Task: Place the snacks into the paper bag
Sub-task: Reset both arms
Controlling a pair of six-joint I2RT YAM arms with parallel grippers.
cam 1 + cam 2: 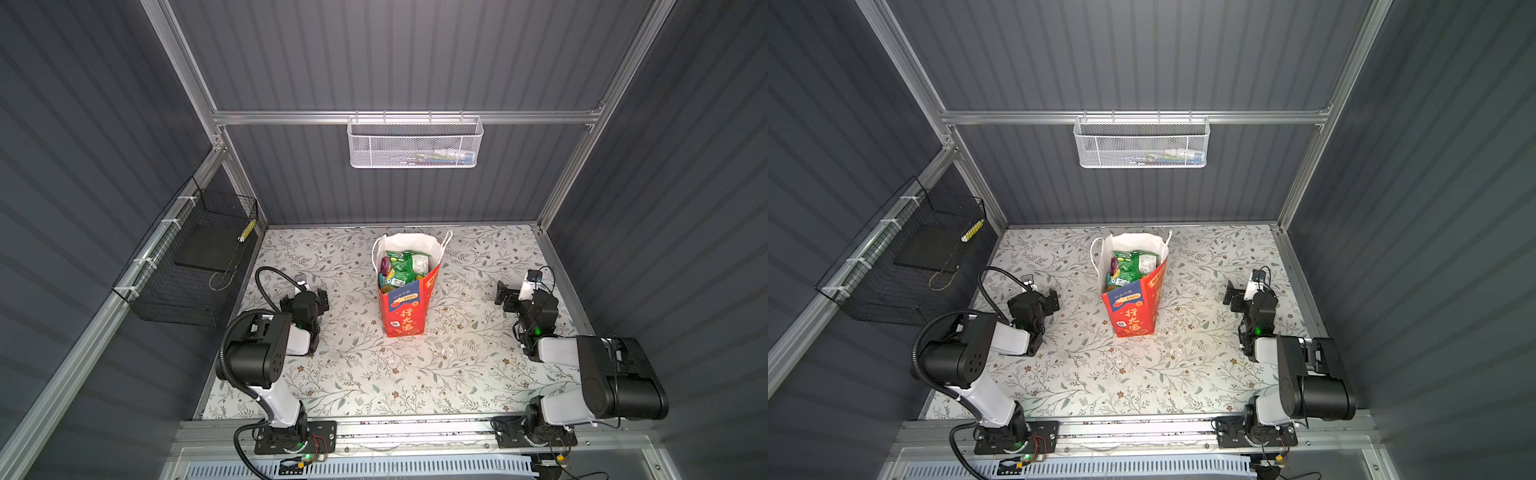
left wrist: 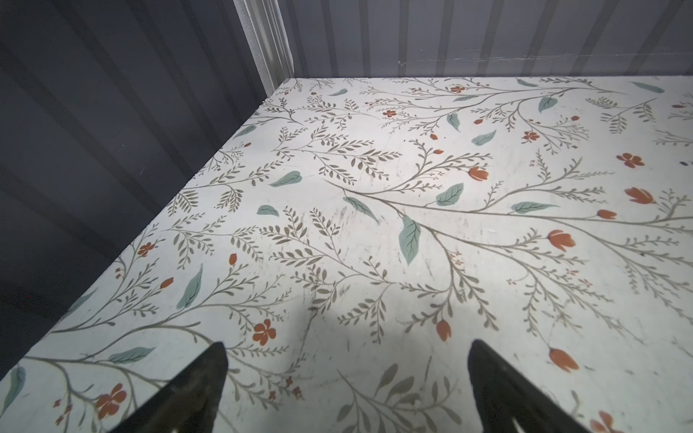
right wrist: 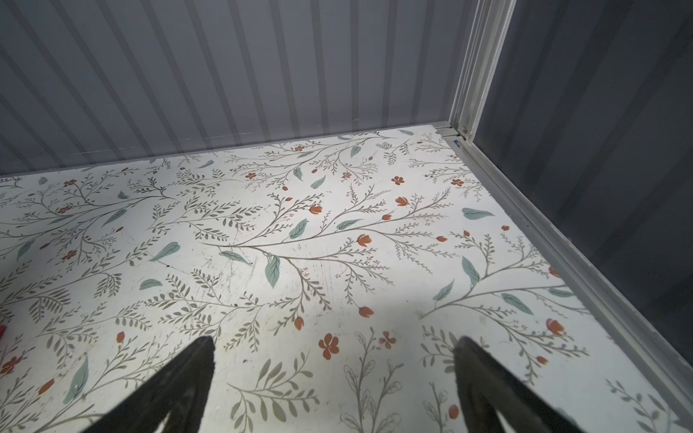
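While the snacks [image 1: 405, 266] sit in the upright paper bag [image 1: 405, 309] at frame centre, the left gripper [image 2: 347, 350] and right gripper [image 3: 335, 346] flank it, well apart, jaws spread wide and empty.

Floral table [image 1: 353, 374]: paper bag [image 1: 405, 309], perhaps scraps [image 1: 448, 352]

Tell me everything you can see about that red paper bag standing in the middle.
The paper bag is tall, narrow and red outside, white inside, with a blue label and yellow Chinese characters on its front and white cord handles at the mouth. It stands upright and open near the middle of the floral table. Colourful snack packets, mostly green, fill it to about the front rim. Nothing but the table and packets touches it.
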